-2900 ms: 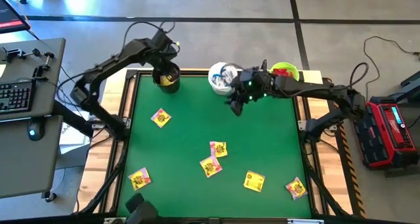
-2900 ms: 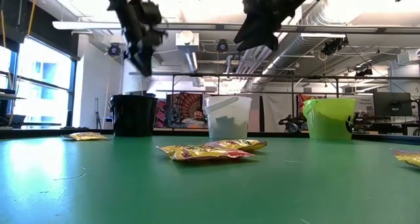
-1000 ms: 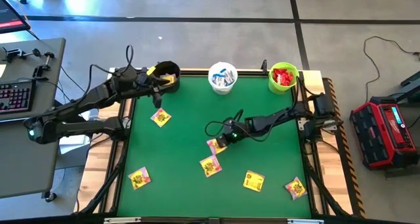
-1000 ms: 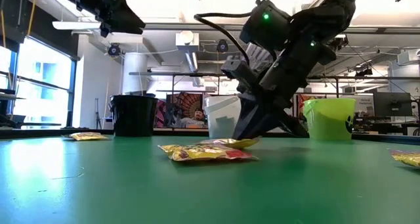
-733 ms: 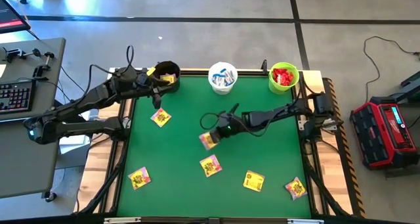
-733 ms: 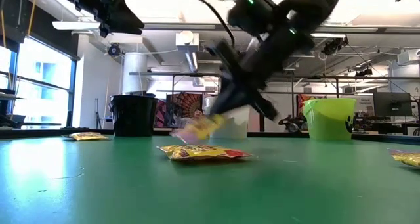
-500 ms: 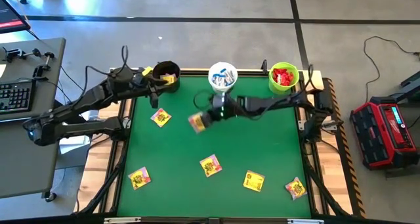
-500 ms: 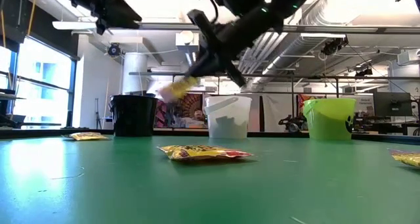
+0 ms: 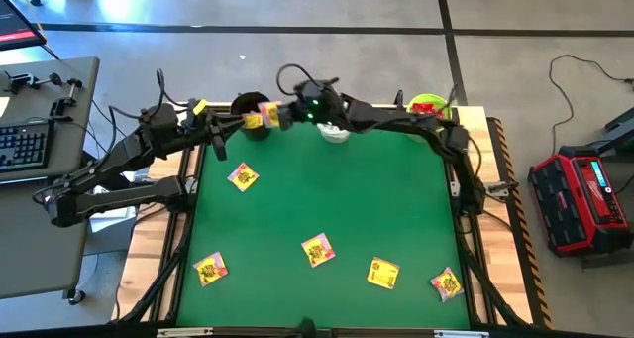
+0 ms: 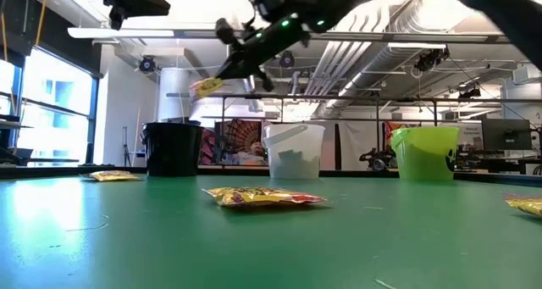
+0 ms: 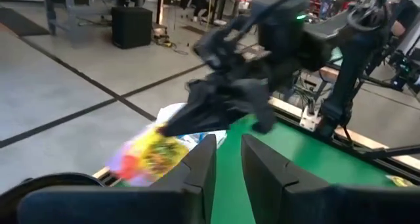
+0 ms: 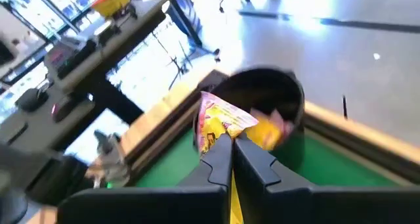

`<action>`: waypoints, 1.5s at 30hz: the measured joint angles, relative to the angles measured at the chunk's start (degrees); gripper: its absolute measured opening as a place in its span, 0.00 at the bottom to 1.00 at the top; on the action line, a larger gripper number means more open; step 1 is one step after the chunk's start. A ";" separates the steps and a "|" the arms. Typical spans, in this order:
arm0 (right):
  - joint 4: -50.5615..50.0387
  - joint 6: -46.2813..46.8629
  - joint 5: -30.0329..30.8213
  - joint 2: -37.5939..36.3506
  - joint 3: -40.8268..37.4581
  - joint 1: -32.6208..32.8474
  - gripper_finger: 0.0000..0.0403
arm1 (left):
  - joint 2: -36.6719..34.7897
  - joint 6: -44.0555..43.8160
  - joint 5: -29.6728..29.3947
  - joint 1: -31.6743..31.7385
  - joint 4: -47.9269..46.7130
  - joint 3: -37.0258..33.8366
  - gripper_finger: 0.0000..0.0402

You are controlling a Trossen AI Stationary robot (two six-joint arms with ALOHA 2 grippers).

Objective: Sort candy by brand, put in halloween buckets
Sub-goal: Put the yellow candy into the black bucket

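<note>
Five flat yellow crinkly foil candy packets lie loose on the green felt-like tabletop [image 9: 396, 189], waiting to be sorted, while a sixth yellow packet [image 9: 267, 114] is pinched by one corner in the closed right gripper [image 9: 281, 113], reaching in from the right. It hangs over the rim of the round black plastic bucket [image 9: 251, 114] at the far left corner, probably for dropping among like packets. Next along the far edge stand the white plastic bucket [image 10: 293, 150] and the lime green plastic bucket [image 9: 428, 107] holding red packets. At the left edge beside the black bucket hovers the left gripper [image 11: 227, 161], its fingers narrowly parted and holding nothing.
</note>
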 joint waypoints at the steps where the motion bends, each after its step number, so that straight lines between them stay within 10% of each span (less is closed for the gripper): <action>1: 0.00 0.00 0.00 2.06 2.85 -0.44 0.00 | -0.13 0.00 -0.18 0.00 0.05 0.00 0.15; 12: -7.40 -1.07 2.67 22.37 32.98 -1.46 0.00 | -0.38 0.18 -0.42 0.00 0.19 0.02 0.14; 32: -7.31 0.98 4.92 24.09 29.63 -1.62 0.01 | -0.40 0.59 -1.91 0.07 0.08 0.02 0.14; 45: -8.32 0.12 -7.02 23.78 29.63 -1.66 0.33 | -0.38 0.63 -1.91 0.07 0.08 0.02 0.14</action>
